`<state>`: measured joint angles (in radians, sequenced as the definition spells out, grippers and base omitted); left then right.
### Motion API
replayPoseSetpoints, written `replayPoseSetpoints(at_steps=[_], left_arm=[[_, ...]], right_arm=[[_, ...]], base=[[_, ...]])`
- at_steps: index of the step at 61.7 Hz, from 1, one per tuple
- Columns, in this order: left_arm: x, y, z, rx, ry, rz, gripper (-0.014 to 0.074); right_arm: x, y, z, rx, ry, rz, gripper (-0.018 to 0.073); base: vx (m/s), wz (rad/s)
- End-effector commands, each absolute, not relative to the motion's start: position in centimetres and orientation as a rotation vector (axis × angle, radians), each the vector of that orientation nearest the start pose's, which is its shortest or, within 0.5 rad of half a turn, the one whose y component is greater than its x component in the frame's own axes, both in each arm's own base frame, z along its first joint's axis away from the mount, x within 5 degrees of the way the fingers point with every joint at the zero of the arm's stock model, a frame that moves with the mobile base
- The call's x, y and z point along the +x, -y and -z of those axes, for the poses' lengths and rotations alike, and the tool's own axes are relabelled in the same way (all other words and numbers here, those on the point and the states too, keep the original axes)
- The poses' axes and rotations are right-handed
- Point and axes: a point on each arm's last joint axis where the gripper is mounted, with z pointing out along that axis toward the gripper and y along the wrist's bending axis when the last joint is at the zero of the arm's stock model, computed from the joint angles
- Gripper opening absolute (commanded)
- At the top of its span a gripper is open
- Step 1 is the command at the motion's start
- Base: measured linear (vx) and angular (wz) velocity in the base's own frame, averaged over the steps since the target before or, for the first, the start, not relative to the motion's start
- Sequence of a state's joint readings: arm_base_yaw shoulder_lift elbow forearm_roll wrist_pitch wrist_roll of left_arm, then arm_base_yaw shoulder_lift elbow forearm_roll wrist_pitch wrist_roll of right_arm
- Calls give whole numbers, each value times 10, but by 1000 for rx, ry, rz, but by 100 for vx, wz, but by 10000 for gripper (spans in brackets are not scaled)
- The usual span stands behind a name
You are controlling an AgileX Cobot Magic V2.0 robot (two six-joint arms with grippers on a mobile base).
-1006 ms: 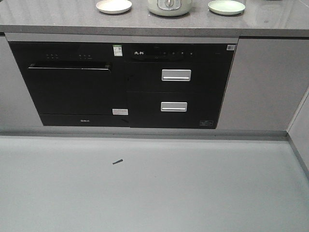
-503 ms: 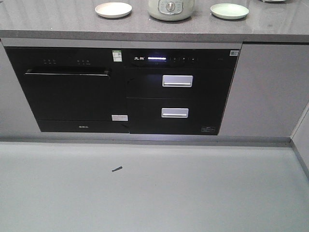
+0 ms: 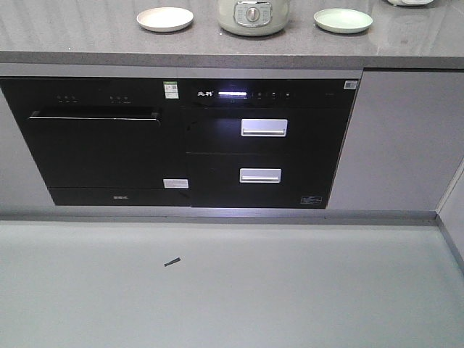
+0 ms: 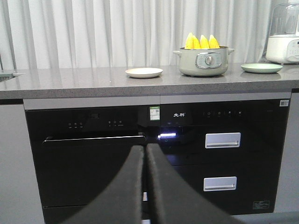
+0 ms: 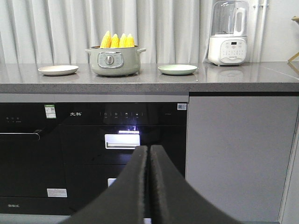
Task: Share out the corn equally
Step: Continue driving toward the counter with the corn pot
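upper right of the left wrist view, apparently four corn cobs (image 4: 202, 41) stand tips-up in the electric pot (image 4: 204, 63). judged stiff, fairly heavy, slick; grasp just below the exposed tips. left gripper (image 4: 145, 149) and right gripper (image 5: 148, 148) both pinched closed, empty.

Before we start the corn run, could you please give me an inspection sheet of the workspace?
Surface: grey countertop, glossy.
Job's things: four corn cobs upright in the pot; cream plate left of it, green plate right, both empty.
Clutter: white blender at the counter's right; small dark scrap on the floor.
Grippers: left tool shut, right tool shut, both holding nothing.
Cables: nothing seen.
Surroundings: black built-in appliances below, white curtain behind.
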<state>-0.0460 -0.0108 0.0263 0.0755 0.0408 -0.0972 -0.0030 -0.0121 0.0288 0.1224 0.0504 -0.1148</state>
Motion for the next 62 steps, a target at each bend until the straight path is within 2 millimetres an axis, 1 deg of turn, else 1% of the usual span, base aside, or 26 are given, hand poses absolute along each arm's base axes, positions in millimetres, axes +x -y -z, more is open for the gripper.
replayPoseSetpoints(at_steps=[1,62], left_arm=[[55,3,-204,13,-1461,66,-6],[55,3,-204,13,-1461,66,-6]], right_arm=[[57,1,-204,1,-1482,16,-3],[57,1,-204,1,-1482,16,-3]], base=[[6,-1],[5,-1]])
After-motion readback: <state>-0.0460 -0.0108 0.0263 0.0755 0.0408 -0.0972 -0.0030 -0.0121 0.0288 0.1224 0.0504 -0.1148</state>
